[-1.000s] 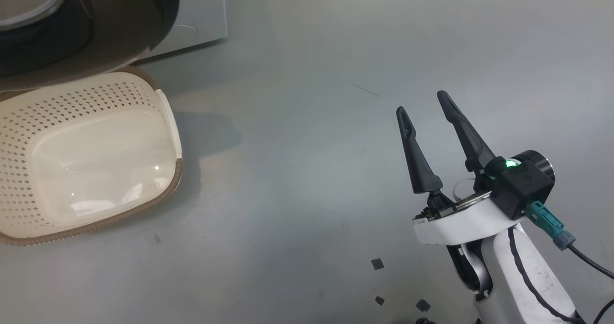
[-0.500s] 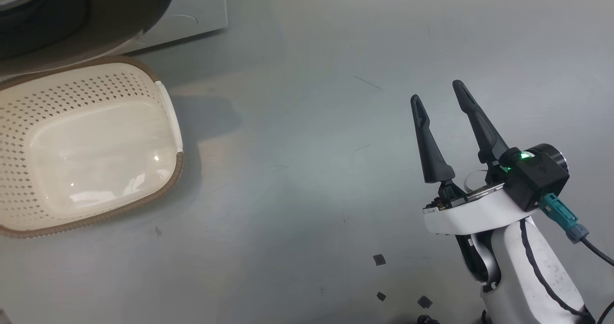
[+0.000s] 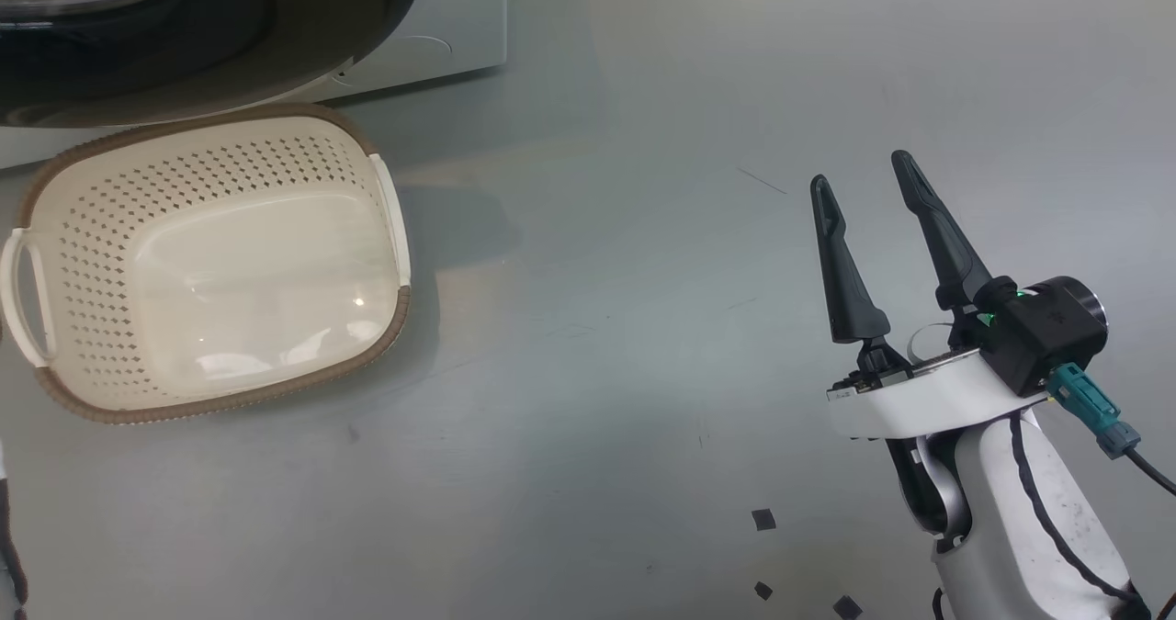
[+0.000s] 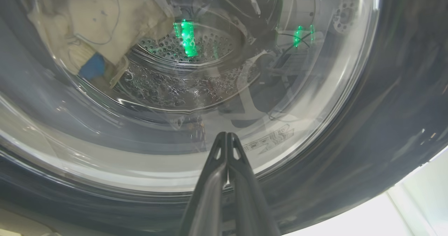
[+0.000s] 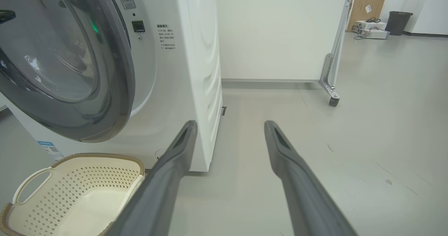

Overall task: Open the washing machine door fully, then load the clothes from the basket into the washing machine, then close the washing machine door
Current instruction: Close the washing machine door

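**Clothes behind the glass, basket on the floor**

The big white front-loading washing machine [image 5: 199,71] stands to your left. Its large round door with the wide glossy black rim and bulging clear glass centre [image 5: 70,61] lies close against the machine's front; you cannot tell whether it is latched. Just below the door, the small rectangular cream plastic basket with perforated sides and a brown woven-look rim [image 3: 92,234] sits on the grey floor [image 3: 597,326], its glossy bottom showing whole. The soft cream-yellow clothes with thin dark lines and a blue patch [image 4: 101,29] lie inside the steel drum, seen through the glass. Your left hand [image 4: 227,136] has its two dark fingers pressed together, tips right at the glass bowl; contact cannot be told. Your right hand [image 3: 860,170] hangs above the floor, well apart from the basket, fingers spread wide.
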`<state>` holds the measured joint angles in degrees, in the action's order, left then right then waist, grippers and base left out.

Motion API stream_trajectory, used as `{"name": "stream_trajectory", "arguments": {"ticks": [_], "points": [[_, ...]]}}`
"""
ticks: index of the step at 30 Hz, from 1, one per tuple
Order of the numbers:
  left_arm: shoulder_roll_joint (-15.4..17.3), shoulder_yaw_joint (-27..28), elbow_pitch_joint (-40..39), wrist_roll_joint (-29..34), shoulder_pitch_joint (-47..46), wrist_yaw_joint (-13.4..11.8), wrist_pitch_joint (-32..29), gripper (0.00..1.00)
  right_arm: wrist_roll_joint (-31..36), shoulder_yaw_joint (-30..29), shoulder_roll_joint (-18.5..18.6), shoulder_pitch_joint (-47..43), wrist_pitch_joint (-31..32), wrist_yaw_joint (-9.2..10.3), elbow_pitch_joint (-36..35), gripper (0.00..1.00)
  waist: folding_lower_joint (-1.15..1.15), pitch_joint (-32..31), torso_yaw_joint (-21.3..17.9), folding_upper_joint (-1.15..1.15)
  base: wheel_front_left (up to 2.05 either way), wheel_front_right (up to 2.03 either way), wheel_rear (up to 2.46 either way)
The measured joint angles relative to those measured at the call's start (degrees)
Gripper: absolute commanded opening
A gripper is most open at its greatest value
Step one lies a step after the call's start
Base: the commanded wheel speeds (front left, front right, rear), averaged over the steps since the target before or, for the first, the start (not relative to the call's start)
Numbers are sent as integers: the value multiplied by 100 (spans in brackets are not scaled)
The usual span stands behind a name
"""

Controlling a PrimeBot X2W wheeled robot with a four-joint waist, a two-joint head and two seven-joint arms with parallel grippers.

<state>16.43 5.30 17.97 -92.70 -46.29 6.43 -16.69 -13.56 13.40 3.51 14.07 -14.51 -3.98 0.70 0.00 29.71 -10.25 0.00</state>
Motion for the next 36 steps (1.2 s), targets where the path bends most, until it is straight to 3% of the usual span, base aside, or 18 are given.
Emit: {"name": "stream_trajectory", "arguments": {"ticks": [2, 3, 4, 5, 6, 13, 22, 28, 36], "points": [[-56, 86, -4, -3, 131, 24, 134, 0, 4, -29, 1, 0, 0, 0, 22, 100, 0, -52, 55, 0, 0, 0, 0], [-81, 140, -8, -7, 202, 34, 168, 16, 8, -40, 1, 0, 0, 0, 40, 100, 0, -82, 81, 0, 0, 0, 0], [-87, 185, -14, -5, 282, 42, 210, 43, 8, -45, 1, 0, 0, 0, 56, 100, 0, -113, 107, 0, 0, 0, 0], [-87, 224, -18, -4, 367, 43, 289, 88, 9, -57, 1, -1, 0, -1, 68, 100, 0, -147, 133, 0, 0, 0, 0], [-80, 265, -40, 34, 549, 44, 405, 100, 10, -87, 1, -1, 0, -2, 90, 100, 0, -215, 187, 0, 0, 0, 0], [-3, 366, -187, 711, 1237, 44, 1117, 100, 66, -159, 9, -26, 0, -24, 175, 100, 0, -449, 390, 0, 0, 0, 0], [325, 0, -522, 2893, 2390, 45, 2464, 100, 109, -182, 8, -69, -1, -52, 324, 100, 0, -784, 549, 0, 0, 0, 0], [397, -393, -611, 3947, 3012, 36, 3093, 100, 110, -281, 32, -220, 0, -52, 411, 100, 0, -993, 629, 0, 0, 0, 0], [268, -920, -772, 5123, 3707, -421, 3139, 100, 111, -371, 97, -512, -1, -52, 545, 100, 0, -1314, 849, 0, 0, 0, 0]]}}
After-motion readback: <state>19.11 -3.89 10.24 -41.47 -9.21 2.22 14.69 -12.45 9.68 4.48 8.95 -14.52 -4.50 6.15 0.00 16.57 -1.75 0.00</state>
